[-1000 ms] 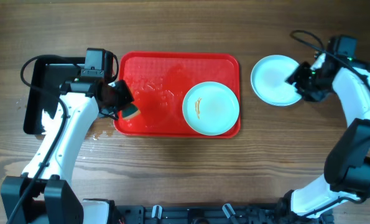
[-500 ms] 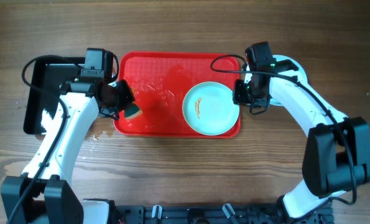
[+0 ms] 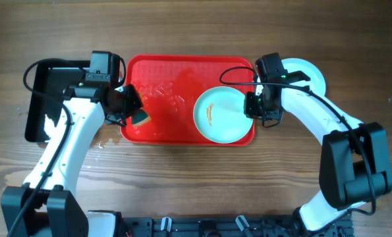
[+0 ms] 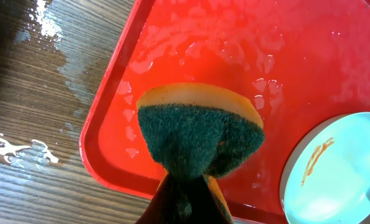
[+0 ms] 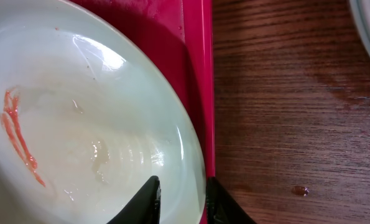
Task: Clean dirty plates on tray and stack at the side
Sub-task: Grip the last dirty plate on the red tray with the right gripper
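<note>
One plate (image 3: pixel 223 114) with an orange-brown smear lies at the right end of the red tray (image 3: pixel 176 92). My right gripper (image 3: pixel 253 112) stands at its right edge. In the right wrist view the jaws straddle the rim of the plate (image 5: pixel 79 124), one finger inside the dish, the other against its outer edge beside the tray's rim (image 5: pixel 197 37), but the right gripper (image 5: pixel 183 186) is not yet shut on the plate. My left gripper (image 3: pixel 126 105) is shut on a green-and-yellow sponge (image 4: pixel 200 134) above the wet left part of the tray (image 4: pixel 334 56).
Another plate (image 3: pixel 301 72) lies on the table right of the tray, partly hidden by my right arm. A black tray (image 3: pixel 41 99) lies at the far left. Water drops (image 4: pixel 23 149) lie on the wood by the red tray's left corner.
My right arm swung left from the plate on the table to the plate on the tray, and its jaws narrowed around the rim. The left arm and sponge stayed still.
</note>
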You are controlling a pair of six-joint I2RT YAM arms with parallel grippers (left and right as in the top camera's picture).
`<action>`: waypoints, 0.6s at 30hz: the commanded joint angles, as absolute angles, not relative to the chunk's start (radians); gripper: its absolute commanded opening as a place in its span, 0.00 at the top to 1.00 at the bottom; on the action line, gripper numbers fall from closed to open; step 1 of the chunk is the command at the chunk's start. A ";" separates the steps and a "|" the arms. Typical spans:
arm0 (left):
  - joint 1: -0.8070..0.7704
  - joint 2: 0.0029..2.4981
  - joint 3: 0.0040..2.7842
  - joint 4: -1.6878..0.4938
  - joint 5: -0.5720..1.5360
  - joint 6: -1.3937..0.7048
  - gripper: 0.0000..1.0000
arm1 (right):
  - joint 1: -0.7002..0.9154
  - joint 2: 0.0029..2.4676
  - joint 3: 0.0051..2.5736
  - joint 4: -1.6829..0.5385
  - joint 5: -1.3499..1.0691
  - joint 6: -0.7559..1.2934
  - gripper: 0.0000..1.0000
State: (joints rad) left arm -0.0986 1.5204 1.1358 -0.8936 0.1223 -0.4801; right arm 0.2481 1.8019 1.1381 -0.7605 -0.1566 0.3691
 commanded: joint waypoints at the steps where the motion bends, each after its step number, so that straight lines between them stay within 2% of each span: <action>1: -0.101 1.526 1.130 -0.891 0.139 -0.479 0.96 | 0.250 1.813 1.127 -0.756 -0.180 0.366 0.75; 7: -0.101 1.526 1.130 -0.891 0.139 -0.479 0.96 | 0.251 1.816 1.098 -0.725 -0.181 0.367 0.75; 13: -0.101 1.526 1.130 -0.889 0.138 -0.479 0.96 | 0.252 1.816 1.098 -0.687 -0.273 0.370 0.82; 16: -0.101 1.526 1.130 -0.886 0.139 -0.479 0.96 | 0.267 1.816 1.098 -0.677 -0.307 0.371 0.81; 18: -0.101 1.526 1.130 -0.887 0.142 -0.479 0.96 | 0.295 1.824 1.098 -0.670 -0.233 0.408 0.75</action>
State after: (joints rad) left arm -0.0986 1.5204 1.1358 -0.8898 0.1265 -0.4801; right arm 0.2642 1.8027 1.1057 -0.6777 -0.2710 0.3756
